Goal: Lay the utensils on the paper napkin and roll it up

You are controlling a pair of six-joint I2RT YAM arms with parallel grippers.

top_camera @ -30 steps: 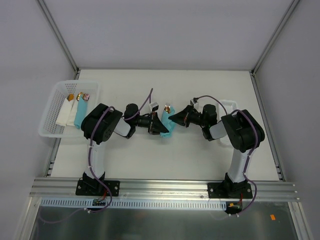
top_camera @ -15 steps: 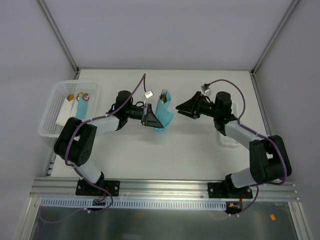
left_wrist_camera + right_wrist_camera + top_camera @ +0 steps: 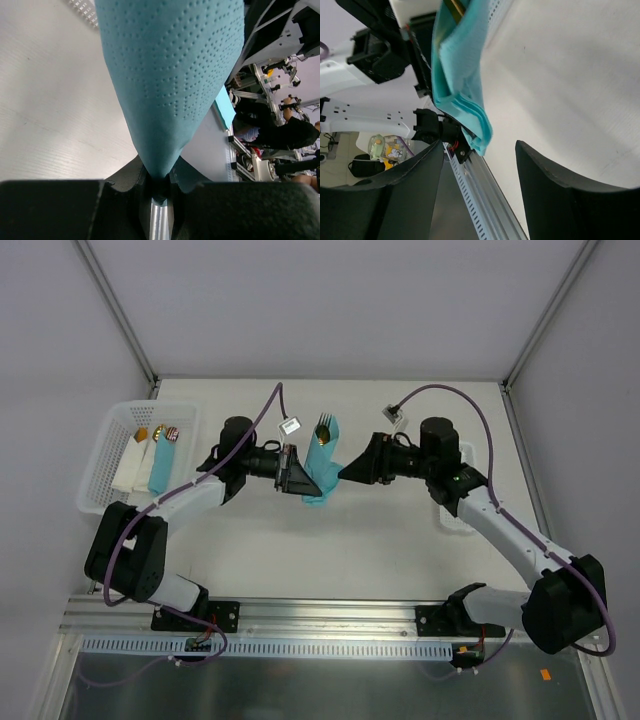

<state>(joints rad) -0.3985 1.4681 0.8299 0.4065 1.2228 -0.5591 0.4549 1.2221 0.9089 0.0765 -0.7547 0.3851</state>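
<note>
The paper napkin is a turquoise roll standing off the table at mid-table, its lower end pinched in my left gripper, which is shut on it. The brownish-gold tines of the utensils stick out of its far end. In the left wrist view the napkin narrows down into the left gripper. My right gripper sits just right of the roll, open and empty. In the right wrist view the napkin with a utensil hangs ahead of the right gripper.
A white basket at the table's left edge holds a turquoise roll and white packets. A small white tray lies at the right, partly under the right arm. Aluminium rails run along the near edge.
My right gripper has opened and let go of the roll. Both arms have stretched out, and the left gripper has carried the roll a little farther from the bases.
</note>
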